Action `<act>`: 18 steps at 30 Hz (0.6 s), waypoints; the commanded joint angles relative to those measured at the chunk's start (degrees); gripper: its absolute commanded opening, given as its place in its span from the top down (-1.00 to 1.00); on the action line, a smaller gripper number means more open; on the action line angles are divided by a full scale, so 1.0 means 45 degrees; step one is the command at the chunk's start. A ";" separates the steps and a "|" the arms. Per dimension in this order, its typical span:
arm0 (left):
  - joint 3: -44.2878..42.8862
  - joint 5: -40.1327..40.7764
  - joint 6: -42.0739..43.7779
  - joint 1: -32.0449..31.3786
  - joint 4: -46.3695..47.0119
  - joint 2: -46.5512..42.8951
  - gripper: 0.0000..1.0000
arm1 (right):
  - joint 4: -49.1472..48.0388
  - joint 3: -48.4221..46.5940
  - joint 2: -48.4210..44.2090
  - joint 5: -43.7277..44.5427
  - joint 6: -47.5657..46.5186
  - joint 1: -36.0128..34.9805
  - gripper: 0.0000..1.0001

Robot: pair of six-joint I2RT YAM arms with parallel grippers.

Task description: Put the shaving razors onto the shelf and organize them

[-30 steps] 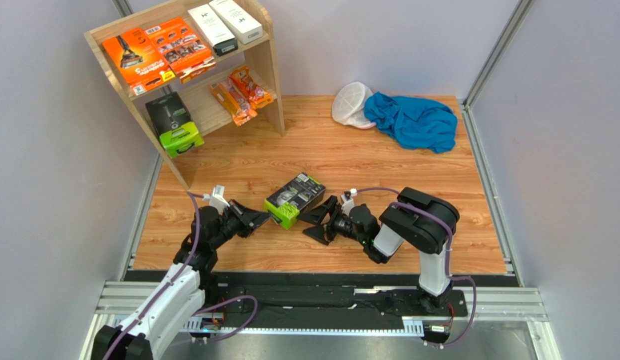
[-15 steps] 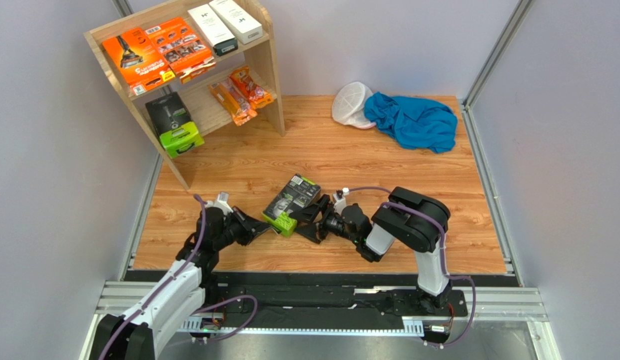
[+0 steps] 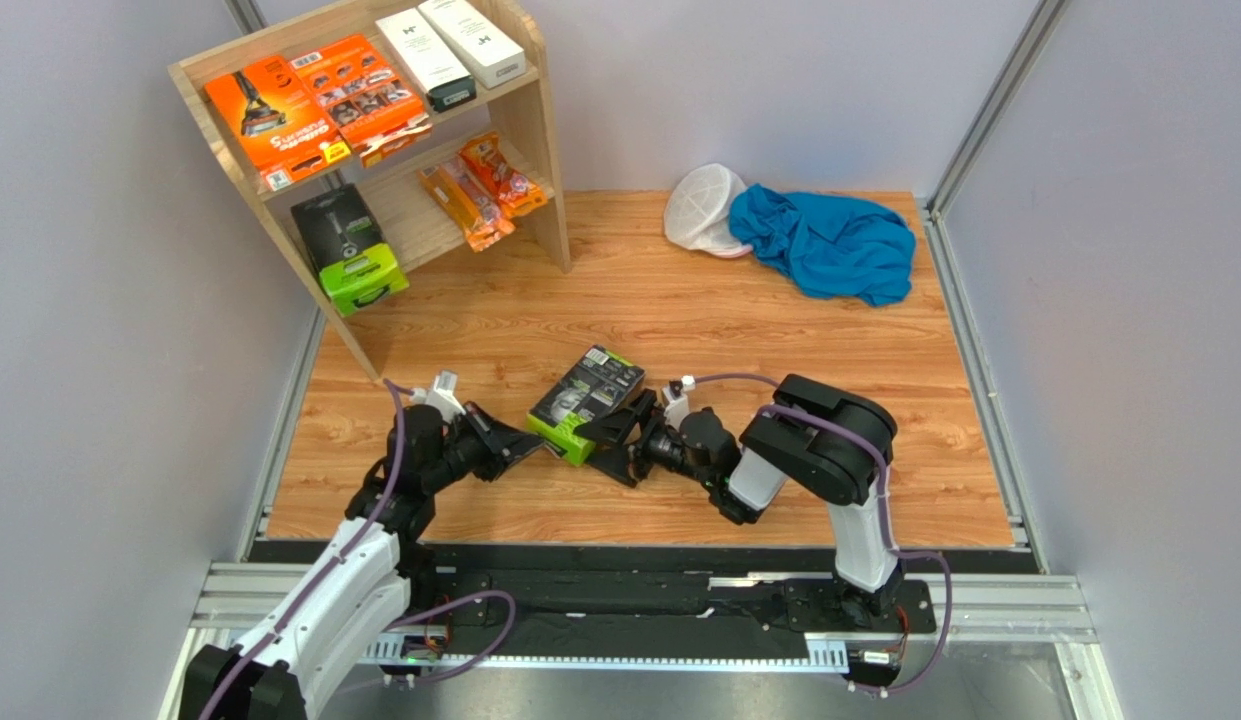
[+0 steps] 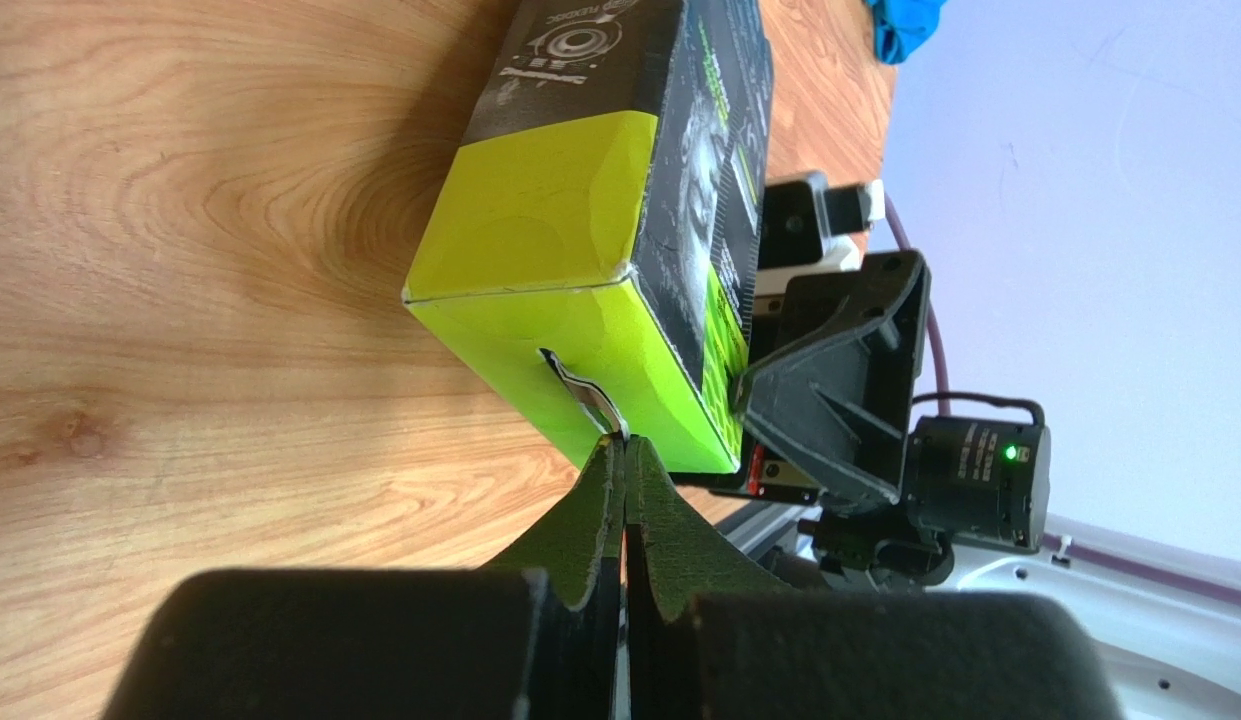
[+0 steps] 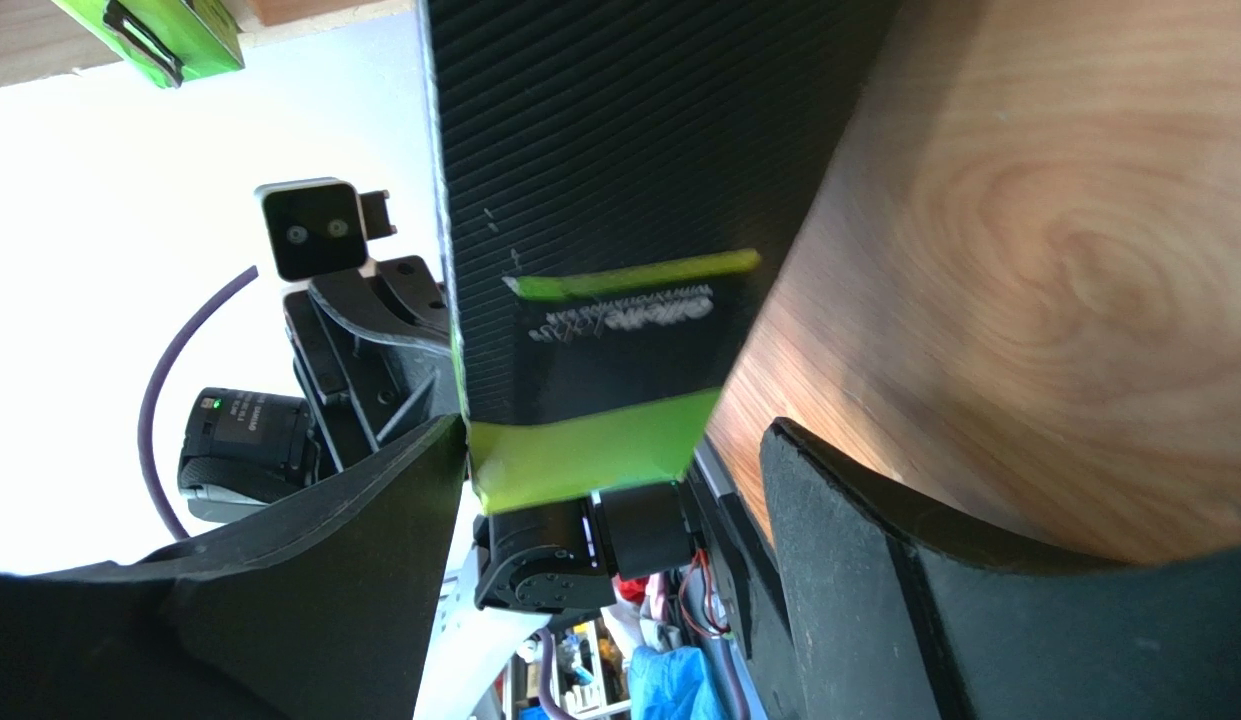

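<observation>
Nearest the bases, the left gripper [image 3: 530,444] is fully closed, its tips touching the lime end of the loose black-and-lime pack [image 3: 589,393] beside the small hang tab; whether the tab is actually pinched cannot be told. On the pack's right side, the right gripper [image 3: 622,435] has slid in from where it stood clear of the pack a second ago. Its jaws, wide apart and narrowing only slightly, now straddle the pack. In the right wrist view one finger [image 5: 386,510] lies against the pack's edge while the other stands just off it, so nothing is gripped yet. The pack itself has turned a little on the table [image 3: 761,330] and sits near the middle of the near half, between the two grippers. This looks like a handover or a two-sided pickup being set up: the left steadies the end while the right prepares to close across the width. Farther back on the left, the shelf [image 3: 550,143] already holds the flat orange packs [image 3: 318,98] and white boxes [image 3: 449,45] on top, and the small orange packets [image 3: 484,188] and the shelved black-and-lime pack [image 3: 345,240] below. The loose pack appears to be the last one left. At the far right lie the white mesh cap [image 3: 701,210] and blue cloth [image 3: 822,240].
</observation>
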State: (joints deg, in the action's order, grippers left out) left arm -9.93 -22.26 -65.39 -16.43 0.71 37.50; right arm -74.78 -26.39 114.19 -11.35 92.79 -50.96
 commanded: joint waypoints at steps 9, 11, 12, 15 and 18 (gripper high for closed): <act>-0.0468 -0.0834 0.0350 -0.0061 -0.0528 -0.0969 1.00 | -0.2600 -0.1460 0.0230 0.0238 -0.0133 0.0055 -0.08; -0.0507 -0.0932 0.0350 -0.0061 -0.0704 -0.1047 1.00 | -0.2561 -0.1265 0.0230 0.0433 0.0042 0.0055 0.07; -0.0527 -0.0971 0.0312 -0.0061 -0.0685 -0.1067 1.00 | -0.2580 -0.1032 0.0191 0.0491 0.0082 0.0074 0.25; -0.0527 -0.1108 0.0370 -0.0061 -0.0899 -0.1301 1.00 | -0.2581 -0.0757 0.0132 0.0590 0.0180 0.0133 0.52; -0.0527 -0.1185 0.0390 -0.0061 -0.1173 -0.1593 1.00 | -0.2581 -0.0717 0.0015 0.0453 0.0160 0.0211 0.71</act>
State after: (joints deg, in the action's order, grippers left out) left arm -9.93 -25.30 -64.75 -16.47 -4.08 32.14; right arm -73.93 -30.17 115.18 -10.50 93.25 -50.50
